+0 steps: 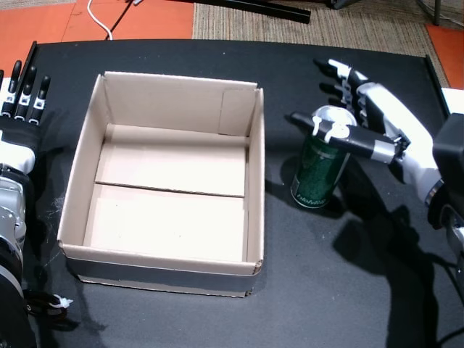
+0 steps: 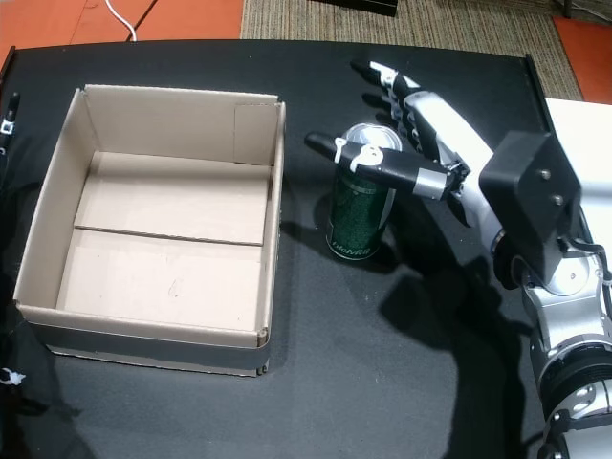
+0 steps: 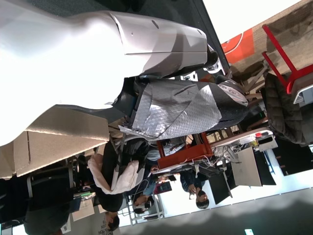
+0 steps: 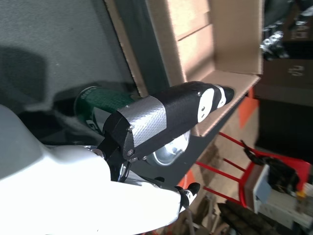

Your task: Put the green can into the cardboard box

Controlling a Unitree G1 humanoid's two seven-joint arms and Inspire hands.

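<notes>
- The green can [image 1: 317, 170] stands upright on the black table [image 1: 348, 290], just beside the right wall of the cardboard box [image 1: 167, 188] and outside it. The box is open-topped and shows nothing inside.
- Your right hand [image 1: 370, 119] is spread about the can's upper part: the thumb [image 1: 330, 133] lies across the front of the rim and the fingers [image 1: 341, 83] reach past the far side. The digits are apart and nothing is lifted; I judge it released, not yet gripping.
- Your left hand [image 1: 18, 109] rests at the table's left edge with fingers extended, holding nothing.
- Handling judgement: a metal can, rigid but thin-walled and smooth; it may slip or dent under a hard squeeze. Whether it is full cannot be told.
- Recommended hold: close on the mid-body below the rim, thumb opposing fingers, keeping it upright.
- Risk: the box wall is near; lift clear of its top edge before crossing.
</notes>
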